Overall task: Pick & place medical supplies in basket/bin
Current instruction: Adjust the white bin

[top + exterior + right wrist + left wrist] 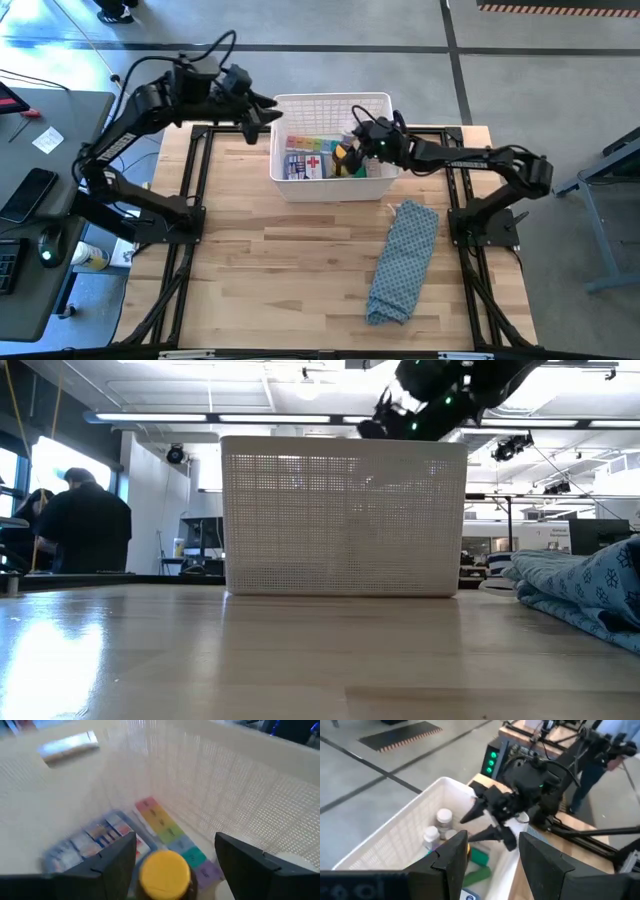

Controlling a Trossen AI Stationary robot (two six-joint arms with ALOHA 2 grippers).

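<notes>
Nearby, a wooden table bears a white basket and blue cloth.

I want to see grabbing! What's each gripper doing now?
Left gripper: open, empty, beside the basket.
Right gripper: open over the basket, yellow-capped bottle between its fingers.
</notes>
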